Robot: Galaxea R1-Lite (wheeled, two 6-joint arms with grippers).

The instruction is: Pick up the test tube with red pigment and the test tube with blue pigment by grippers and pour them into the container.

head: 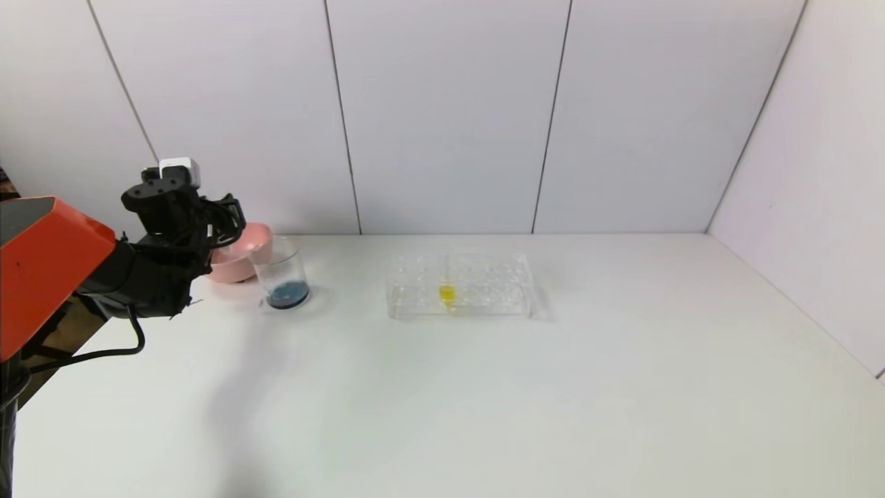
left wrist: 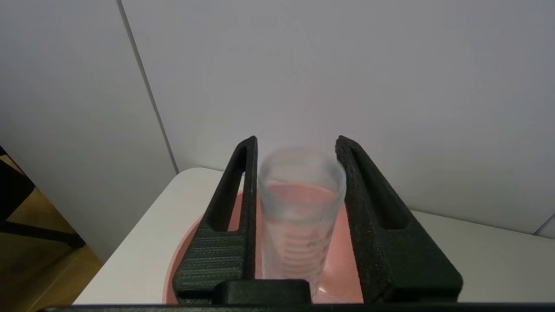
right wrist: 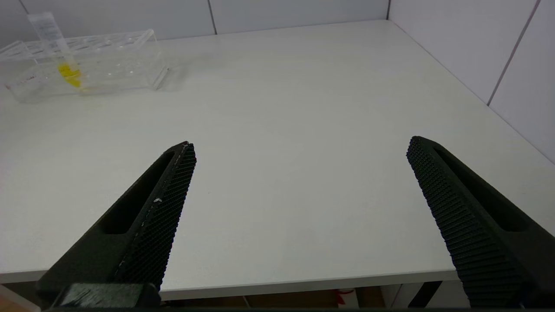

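My left gripper (left wrist: 295, 144) is opening to let go of a clear test tube (left wrist: 299, 216) that looks empty; I cannot tell which pigment it held. The tube is above the pink bowl (left wrist: 182, 251). In the head view the left gripper (head: 218, 232) is at the far left, over the bowl (head: 235, 266), next to the glass beaker (head: 278, 266), which has dark blue liquid at its bottom. No tube with red or blue liquid shows. My right gripper (right wrist: 299, 145) is open and empty over the table's near edge, out of the head view.
A clear tube rack (head: 484, 283) stands mid-table with one yellow-liquid tube (head: 447, 293) in it; the rack also shows in the right wrist view (right wrist: 112, 65). White wall panels close the back and right. The table's left edge is beside the bowl.
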